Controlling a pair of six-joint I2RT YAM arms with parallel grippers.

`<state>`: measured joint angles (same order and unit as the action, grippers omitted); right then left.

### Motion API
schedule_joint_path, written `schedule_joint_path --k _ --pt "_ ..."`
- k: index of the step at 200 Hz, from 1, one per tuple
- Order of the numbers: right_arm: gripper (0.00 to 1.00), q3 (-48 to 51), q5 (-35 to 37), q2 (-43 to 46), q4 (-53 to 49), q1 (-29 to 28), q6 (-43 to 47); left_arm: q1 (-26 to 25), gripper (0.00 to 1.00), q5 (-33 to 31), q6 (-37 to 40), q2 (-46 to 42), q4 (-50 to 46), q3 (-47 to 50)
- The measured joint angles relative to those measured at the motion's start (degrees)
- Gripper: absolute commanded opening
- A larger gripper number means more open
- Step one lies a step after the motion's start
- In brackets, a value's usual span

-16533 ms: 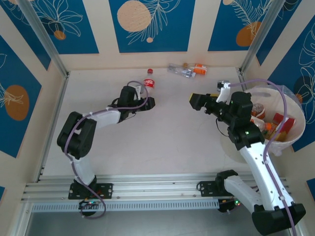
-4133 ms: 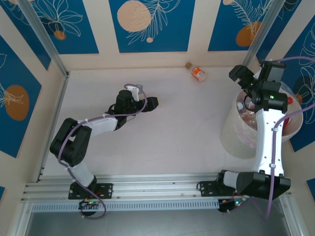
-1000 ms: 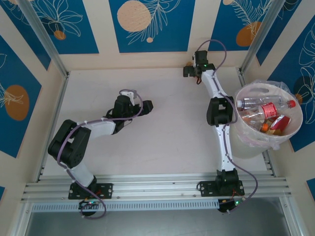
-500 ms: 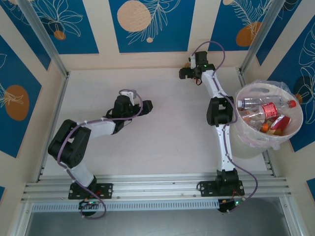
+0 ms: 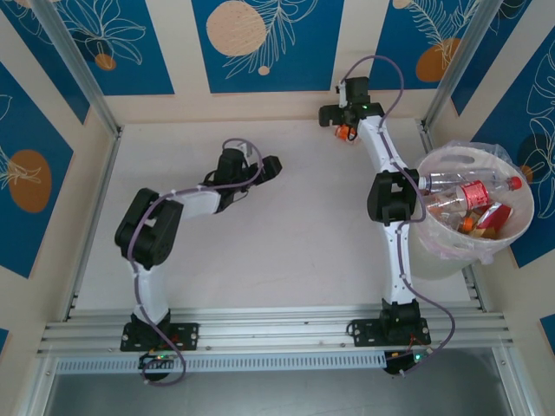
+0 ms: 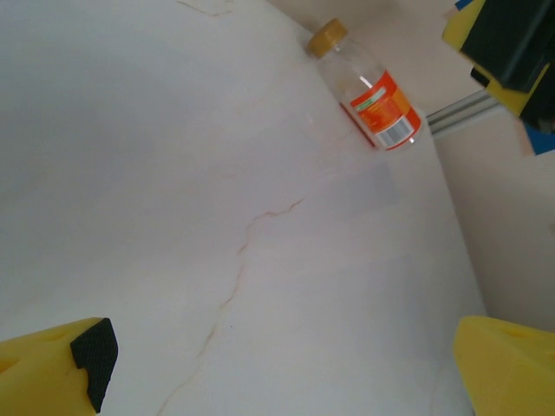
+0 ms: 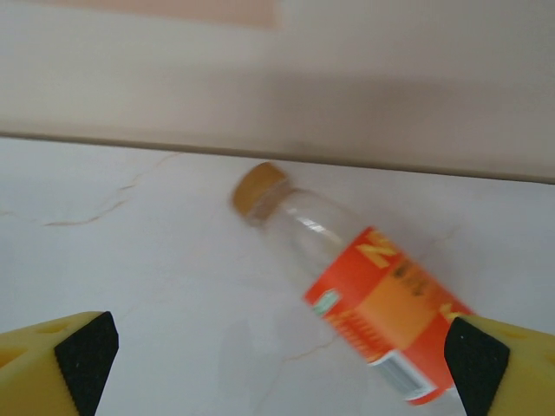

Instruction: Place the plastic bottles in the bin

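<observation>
Right gripper (image 7: pixel 277 351) moved to far tabletop edge, wide open, empty, over last bottle (image 7: pixel 381 316) | left gripper (image 5: pixel 270 165) open, empty | bin (image 5: pixel 438 247) next.

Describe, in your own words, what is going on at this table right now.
Two robot arms are clearing plastic bottles into a bin. The right arm is stretched to the far wall, and the right gripper is open above an orange-labelled bottle that lies on its side on the table; it is not yet gripped. The left gripper is open and empty over the middle of the table. The bin, on the right, already holds several bottles.
</observation>
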<state>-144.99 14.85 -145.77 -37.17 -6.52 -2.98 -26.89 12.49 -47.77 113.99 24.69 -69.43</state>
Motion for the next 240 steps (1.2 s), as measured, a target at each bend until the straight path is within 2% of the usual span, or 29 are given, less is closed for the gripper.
schedule_joint_path --k 28,70,96,128,147,189,240 --pt "0.99 -3.4 1.3 -4.8 -0.2 1.8 -0.2 -0.2 1.00 1.7 -2.9 4.4 -1.4 -6.1" --pt "0.98 -4.3 -1.4 -9.1 -2.7 2.8 0.8 -0.6 1.00 2.1 -3.4 4.9 -3.5 -7.2" --pt "0.96 -2.1 -6.0 -7.9 -3.2 2.1 1.8 -0.6 1.00 2.1 -3.4 4.9 -4.1 -7.2" --pt "0.98 7.4 -9.2 -1.6 -3.2 0.1 3.1 -0.6 1.00 2.1 -3.4 4.9 -4.2 -7.2" --pt "0.99 7.2 -6.4 -0.4 -3.0 -1.2 2.8 -0.6 1.00 2.1 -3.4 4.9 -4.2 -7.2" --pt "1.00 -6.8 1.4 -7.0 -5.5 -3.5 0.7 -0.6 1.00 2.1 -3.8 4.9 -4.2 -7.2" --pt "1.00 -7.6 7.0 -11.2 -5.9 -4.3 -4.7 -0.6 1.00 2.1 -3.8 5.1 -4.3 -7.2"
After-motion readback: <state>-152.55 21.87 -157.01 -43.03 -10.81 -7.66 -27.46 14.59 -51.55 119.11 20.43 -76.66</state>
